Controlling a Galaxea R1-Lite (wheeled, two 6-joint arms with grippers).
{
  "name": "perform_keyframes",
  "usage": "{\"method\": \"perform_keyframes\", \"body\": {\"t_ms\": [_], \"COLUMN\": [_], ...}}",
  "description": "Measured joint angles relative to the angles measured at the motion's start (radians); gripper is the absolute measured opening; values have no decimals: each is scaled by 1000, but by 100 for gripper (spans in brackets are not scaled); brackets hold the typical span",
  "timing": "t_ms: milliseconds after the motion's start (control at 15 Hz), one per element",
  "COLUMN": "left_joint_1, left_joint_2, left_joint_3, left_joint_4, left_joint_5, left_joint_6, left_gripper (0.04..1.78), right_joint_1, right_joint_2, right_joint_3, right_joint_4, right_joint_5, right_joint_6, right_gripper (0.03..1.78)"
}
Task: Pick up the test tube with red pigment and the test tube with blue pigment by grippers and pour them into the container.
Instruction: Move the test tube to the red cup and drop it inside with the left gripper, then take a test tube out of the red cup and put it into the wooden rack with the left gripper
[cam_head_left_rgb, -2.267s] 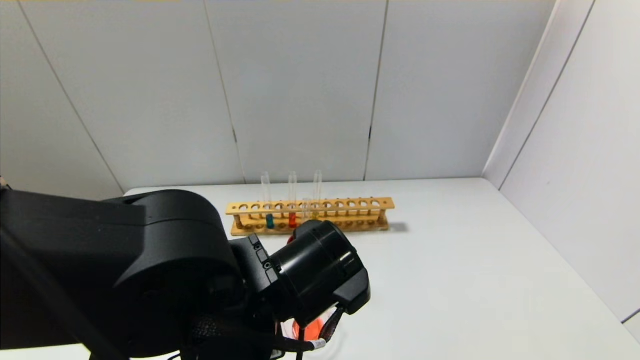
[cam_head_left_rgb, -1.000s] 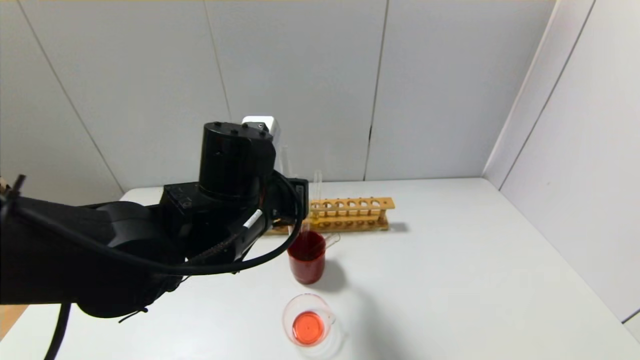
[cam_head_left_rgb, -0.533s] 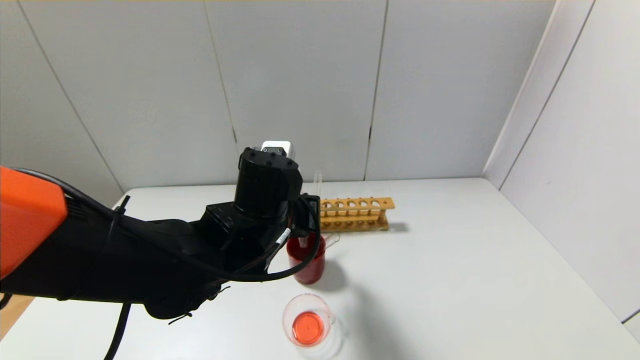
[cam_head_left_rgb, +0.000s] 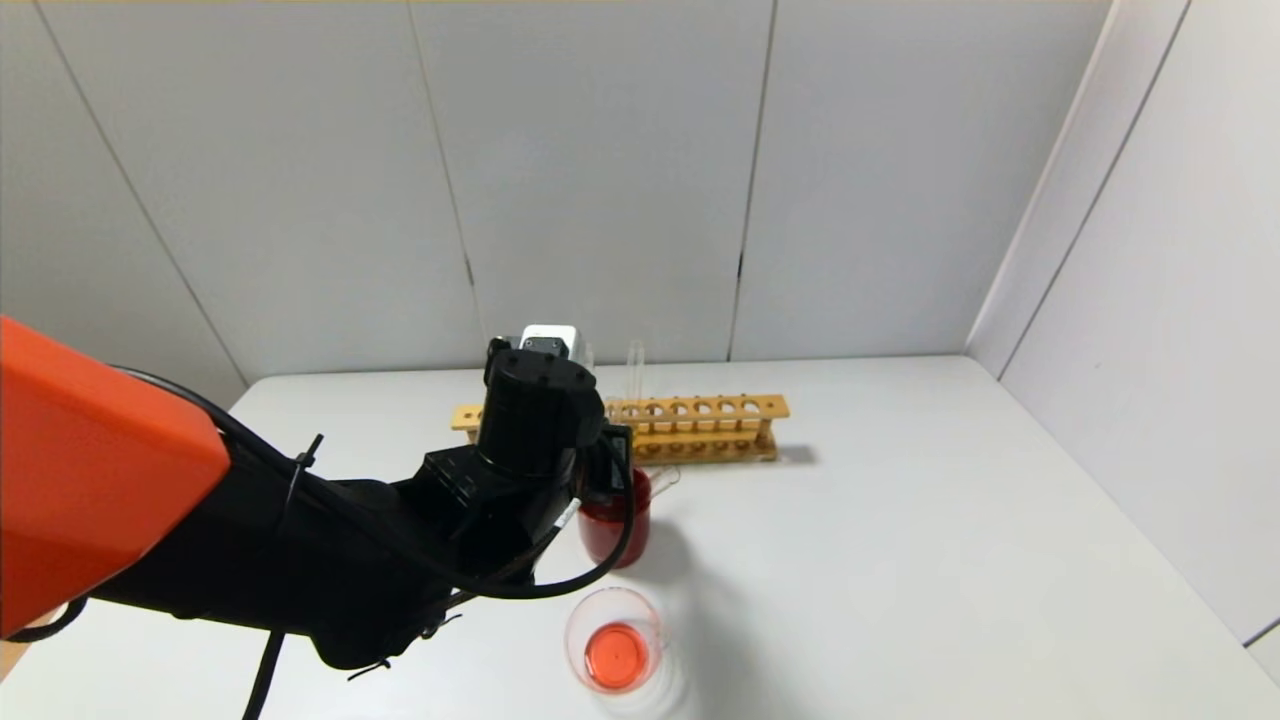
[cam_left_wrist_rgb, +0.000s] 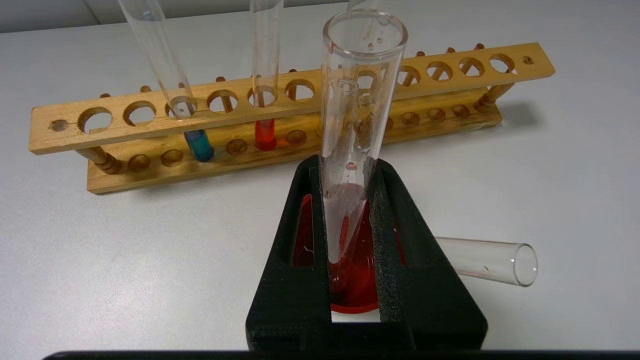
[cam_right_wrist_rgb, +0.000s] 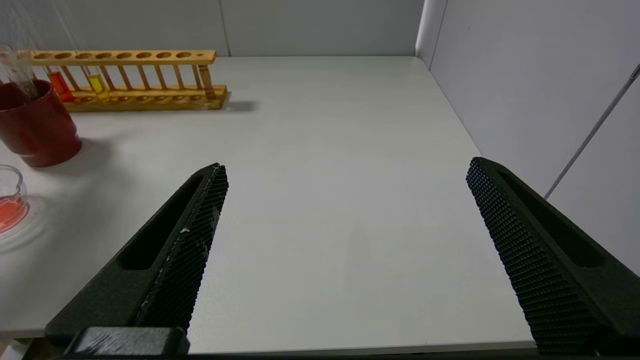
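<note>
Emptied test tube (cam_left_wrist_rgb: 352, 130) now lowered by left gripper (cam_left_wrist_rgb: 352, 250) into red cup (cam_head_left_rgb: 612, 528).

Head cam looks down from above; left wrist cam close on rack (cam_left_wrist_rgb: 280, 107) (low, facing wall); right wrist cam farther off. All share rack and red cup (cam_right_wrist_rgb: 35, 125).

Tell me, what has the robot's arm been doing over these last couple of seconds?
The left gripper swung away from the container, which already held orange-red liquid, and carried an emptied test tube back to the dark red cup. It now lowers the tube into that cup, fingers clamped on it. The wooden rack, the blue tube and the right gripper, open and idle, stayed put.
</note>
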Motion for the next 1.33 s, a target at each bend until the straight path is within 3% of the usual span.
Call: {"method": "perform_keyframes", "body": {"t_ms": [733, 867, 1067, 1333], "left_joint_1": [13, 11, 9, 6], "left_joint_2": [18, 26, 41, 40], "left_joint_3": [49, 41, 34, 36], "left_joint_4": [-35, -35, -35, -35], "left_joint_5": [-12, -14, -16, -14], "left_joint_6": [-9, -7, -7, 1], "left_gripper": [30, 37, 66, 133], "right_joint_1": [1, 0, 0, 0], "right_joint_2": [0, 0, 0, 0], "right_joint_3": [0, 0, 0, 0], "right_joint_4": [0, -1, 0, 0], "right_joint_5": [0, 0, 0, 0], "right_joint_6": [0, 0, 0, 0], "right_gripper": [174, 174, 174, 174]}}
